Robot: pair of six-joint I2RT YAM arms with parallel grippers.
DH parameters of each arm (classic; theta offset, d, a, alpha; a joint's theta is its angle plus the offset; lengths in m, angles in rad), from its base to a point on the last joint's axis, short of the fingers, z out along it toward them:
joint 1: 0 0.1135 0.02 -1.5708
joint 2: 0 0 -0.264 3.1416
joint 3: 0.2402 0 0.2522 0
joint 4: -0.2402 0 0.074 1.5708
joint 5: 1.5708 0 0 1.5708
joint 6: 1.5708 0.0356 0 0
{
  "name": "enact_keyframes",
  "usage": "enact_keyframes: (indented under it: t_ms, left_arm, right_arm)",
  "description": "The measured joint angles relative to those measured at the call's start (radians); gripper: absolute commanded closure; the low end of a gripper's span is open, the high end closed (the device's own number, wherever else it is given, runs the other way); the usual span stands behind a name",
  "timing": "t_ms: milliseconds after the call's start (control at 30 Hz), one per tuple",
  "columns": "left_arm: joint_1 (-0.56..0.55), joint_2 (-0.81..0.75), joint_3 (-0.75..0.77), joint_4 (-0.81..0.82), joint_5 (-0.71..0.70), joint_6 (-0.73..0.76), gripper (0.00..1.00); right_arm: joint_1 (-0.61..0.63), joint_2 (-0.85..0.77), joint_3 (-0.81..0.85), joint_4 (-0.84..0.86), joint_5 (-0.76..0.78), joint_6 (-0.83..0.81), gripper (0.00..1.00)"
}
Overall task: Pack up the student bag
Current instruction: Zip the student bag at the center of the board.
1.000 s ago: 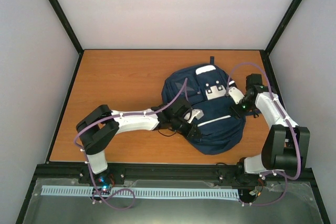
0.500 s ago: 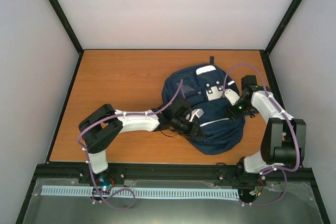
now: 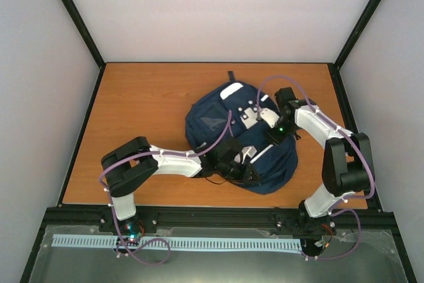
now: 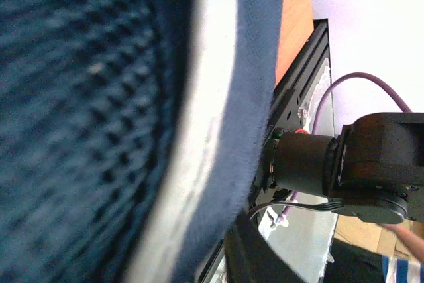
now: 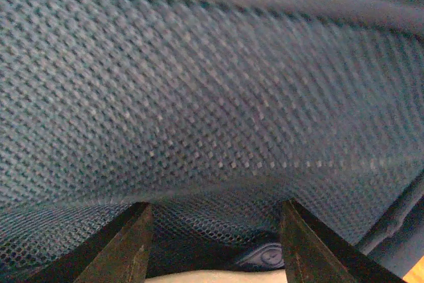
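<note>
- Ideally the right gripper [image 5: 215,207], jaws spread on mesh of the student bag [image 3: 215,118], pinches fabric before pulling.
- Meanwhile the left gripper [image 3: 244,164], at the bag's near edge: grip cannot be told.

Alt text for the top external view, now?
A large navy blue fabric backpack lies on an orange wooden table, with the left gripper at its near edge and the right gripper at its right side.

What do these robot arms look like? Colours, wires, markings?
Both the left arm and right arm have white shells with chunky black joints. A thin purple cable loops along each. A green light glows near the right wrist. The pincer fingers are dark, flat blades.
</note>
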Motion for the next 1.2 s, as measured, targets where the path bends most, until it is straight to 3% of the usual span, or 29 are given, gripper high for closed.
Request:
enact_keyframes:
  t_ms: [67,133,267,433,600,800,1000,1200]
  left_arm:
    - [-0.004,-0.006,-0.005,-0.006,-0.019,-0.004,0.62]
    - [-0.013,-0.032,-0.005,-0.046,-0.037,0.001,0.57]
    - [-0.021,-0.133,-0.002,-0.186,-0.106,0.035,0.57]
    - [-0.020,-0.289,-0.002,-0.359,-0.203,0.043,0.57]
    - [-0.020,-0.369,-0.023,-0.431,-0.310,-0.012,0.44]
    - [-0.019,-0.370,-0.039,-0.452,-0.430,-0.108,0.42]
    - [-0.011,-0.277,-0.039,-0.334,-0.436,-0.185,0.56]
    - [-0.004,-0.174,-0.039,-0.236,-0.412,-0.269,0.87]
  right_arm:
    - [0.021,0.016,0.021,0.008,-0.027,0.013,0.46]
    - [0.034,0.018,0.028,0.015,-0.062,0.023,0.44]
    - [0.048,-0.029,0.029,-0.020,-0.108,0.034,0.38]
    - [0.047,-0.198,0.031,-0.085,-0.113,0.034,0.34]
    - [0.047,-0.338,0.015,-0.117,-0.108,0.030,0.34]
    - [0.047,-0.427,-0.088,-0.158,-0.101,-0.004,0.35]
    - [0.047,-0.489,-0.164,-0.177,-0.090,-0.040,0.35]
    - [0.047,-0.501,-0.213,-0.177,-0.104,-0.057,0.38]
